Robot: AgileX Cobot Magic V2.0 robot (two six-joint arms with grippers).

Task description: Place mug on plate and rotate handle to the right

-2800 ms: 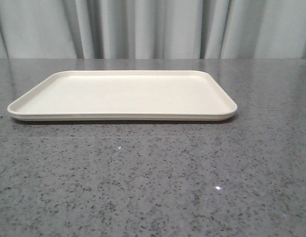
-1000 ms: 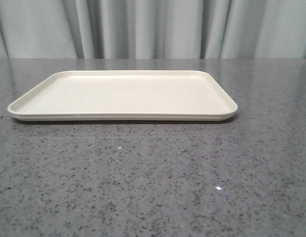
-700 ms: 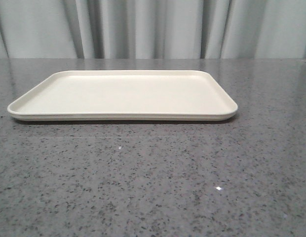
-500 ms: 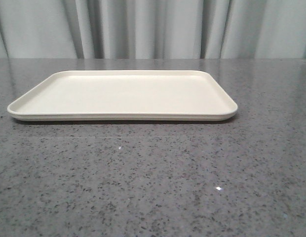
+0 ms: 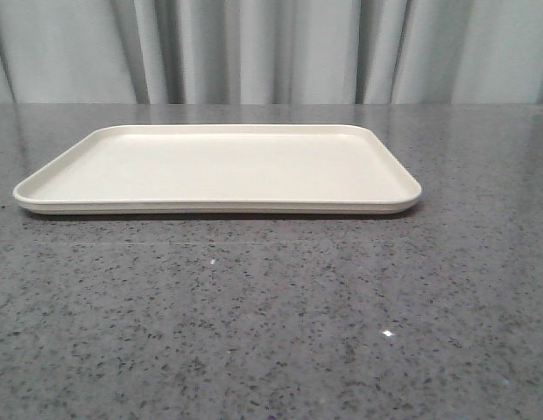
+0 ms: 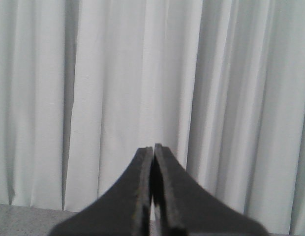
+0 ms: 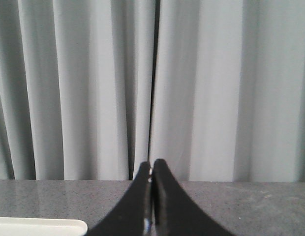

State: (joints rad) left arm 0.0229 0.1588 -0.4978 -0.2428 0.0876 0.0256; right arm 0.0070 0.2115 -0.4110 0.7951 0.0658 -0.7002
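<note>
The cream plate (image 5: 217,166) lies flat and bare on the grey speckled table in the front view, toward the back. One corner of it shows in the right wrist view (image 7: 39,226). The mug and its handle are out of view in every frame. My left gripper (image 6: 153,147) is shut and empty, raised and facing the curtain. My right gripper (image 7: 152,162) is shut and empty, low over the table just right of the plate's corner. Neither gripper shows in the front view.
A pale pleated curtain (image 5: 271,48) hangs behind the table's far edge. The grey speckled tabletop (image 5: 271,324) stretches in front of the plate and to its right (image 5: 482,175).
</note>
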